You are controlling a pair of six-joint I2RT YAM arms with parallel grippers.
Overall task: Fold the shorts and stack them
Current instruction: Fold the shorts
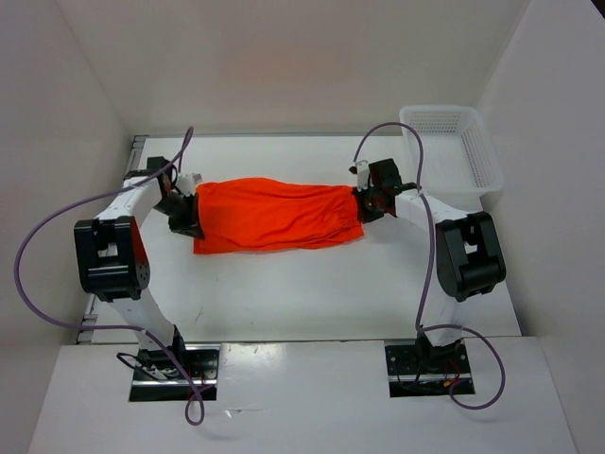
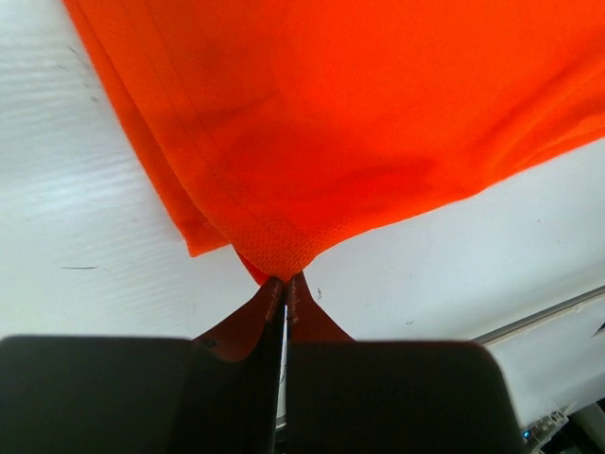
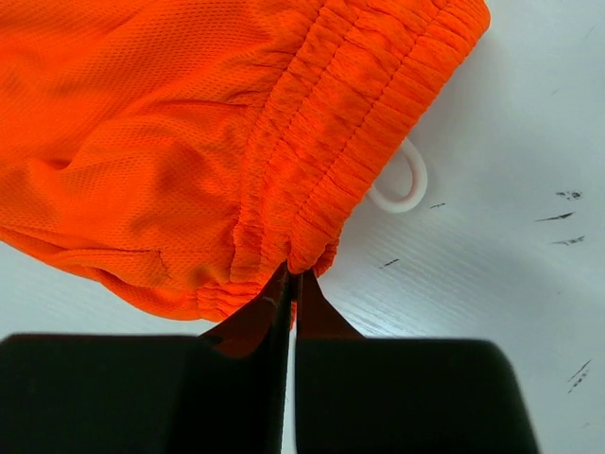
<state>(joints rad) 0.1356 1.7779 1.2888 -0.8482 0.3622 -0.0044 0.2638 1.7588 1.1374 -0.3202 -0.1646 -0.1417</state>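
The orange shorts (image 1: pixel 274 214) lie stretched left to right across the middle of the white table, folded lengthwise. My left gripper (image 1: pixel 192 213) is at their left end and is shut on the hem corner (image 2: pixel 282 265). My right gripper (image 1: pixel 367 200) is at their right end and is shut on the elastic waistband (image 3: pixel 312 248). A loop of white drawstring (image 3: pixel 405 184) pokes out from under the waistband onto the table.
A white mesh basket (image 1: pixel 452 149) stands at the back right, just beyond the right arm. The table's metal left edge (image 1: pixel 132 156) runs behind the left arm. White walls close in the table on three sides.
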